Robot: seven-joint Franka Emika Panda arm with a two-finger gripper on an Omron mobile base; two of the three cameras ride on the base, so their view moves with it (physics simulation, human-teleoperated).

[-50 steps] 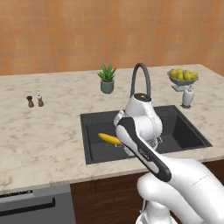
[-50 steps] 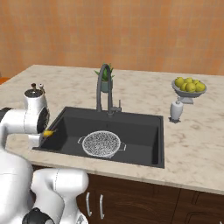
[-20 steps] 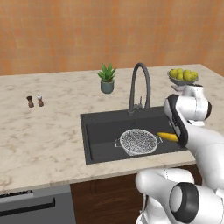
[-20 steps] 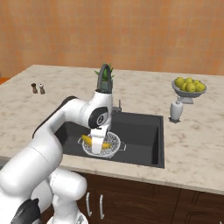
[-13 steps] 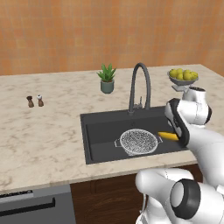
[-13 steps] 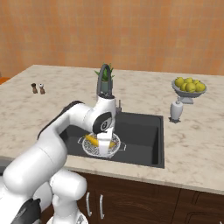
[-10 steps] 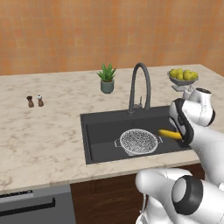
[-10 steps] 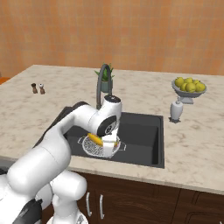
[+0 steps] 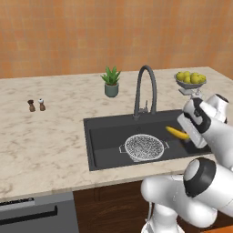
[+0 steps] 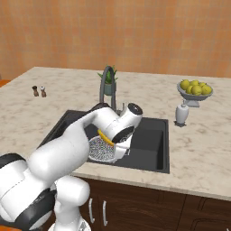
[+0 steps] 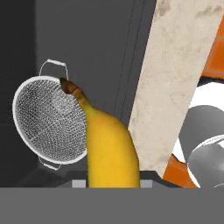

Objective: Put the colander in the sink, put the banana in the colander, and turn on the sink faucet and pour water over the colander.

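The silver mesh colander (image 9: 144, 147) sits on the floor of the black sink (image 9: 107, 134), a little right of its middle. My gripper (image 9: 184, 136) hangs above the sink's right part, to the right of the colander, shut on the yellow banana (image 9: 177, 133). The banana sticks out roughly level toward the colander. In the hand view the banana (image 11: 109, 146) runs up from between the fingers, its dark tip over the rim of the colander (image 11: 48, 122). From the right base view the banana (image 10: 106, 138) shows over the colander (image 10: 100, 151). The dark gooseneck faucet (image 9: 146, 89) stands behind the basin, no water running.
A footed bowl of yellow-green fruit (image 9: 190, 79) and a small white bottle (image 10: 181, 114) stand on the counter right of the sink. A potted plant (image 9: 111, 82) is behind the basin; two small shakers (image 9: 36, 105) sit far left. My arm arches over the sink's front edge.
The arm has swung the banana from the sink's left edge across the basin to the right of the colander. In the last second it drifted a little further right and up, still gripped.
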